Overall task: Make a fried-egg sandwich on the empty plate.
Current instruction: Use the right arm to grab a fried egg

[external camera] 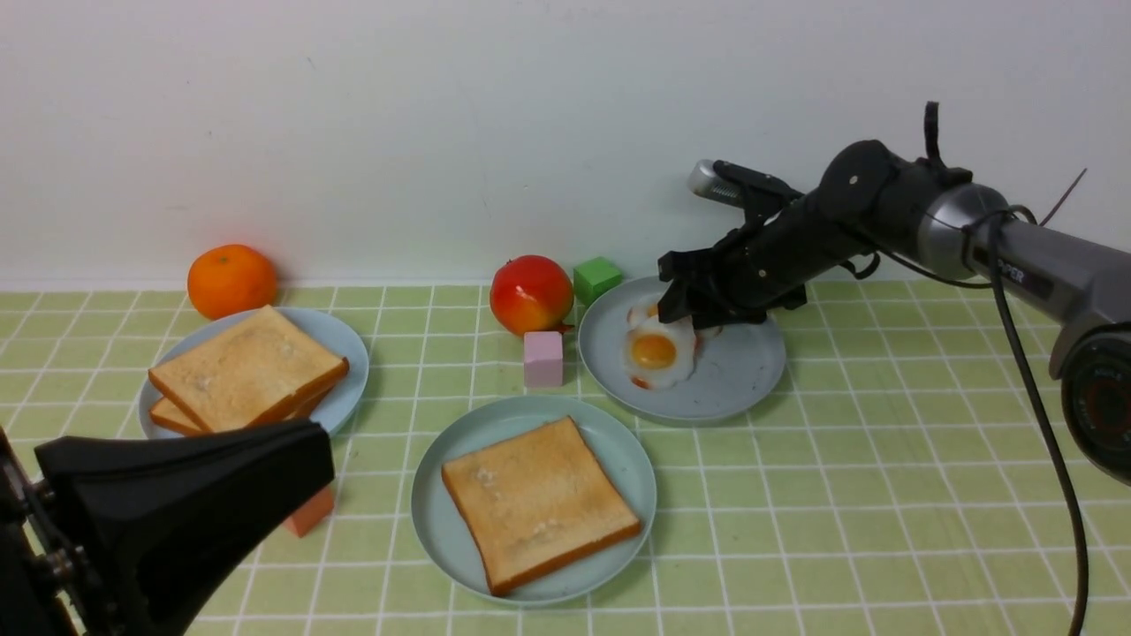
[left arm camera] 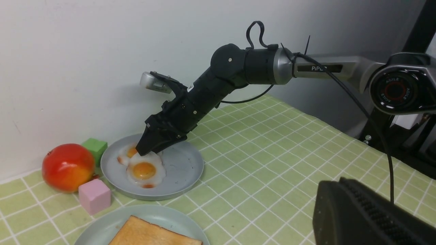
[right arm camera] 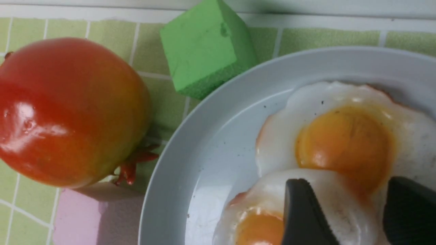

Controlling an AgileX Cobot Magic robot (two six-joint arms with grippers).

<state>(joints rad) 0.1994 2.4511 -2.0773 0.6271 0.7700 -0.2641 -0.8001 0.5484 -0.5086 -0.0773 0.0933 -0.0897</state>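
The mint-green plate (external camera: 424, 508) at the front centre holds one toast slice (external camera: 539, 502). No assembled fried-egg sandwich shows. Two fried eggs (external camera: 656, 353) overlap on a blue-grey plate (external camera: 742, 371) at the back right. My right gripper (external camera: 676, 307) is low over them and open, its fingers (right arm camera: 299, 207) on either side of the white where the eggs (right arm camera: 344, 143) meet. Two more toast slices (external camera: 247, 367) are stacked on a blue-grey plate (external camera: 349, 340) at the left. My left gripper (external camera: 309, 442) hangs shut and empty at the near left.
An orange (external camera: 231, 280) sits by the back wall on the left. A red fruit (external camera: 530, 293), a green cube (external camera: 596, 278) and a pink cube (external camera: 542, 358) crowd the egg plate's left side. An orange block (external camera: 309, 514) lies under my left gripper.
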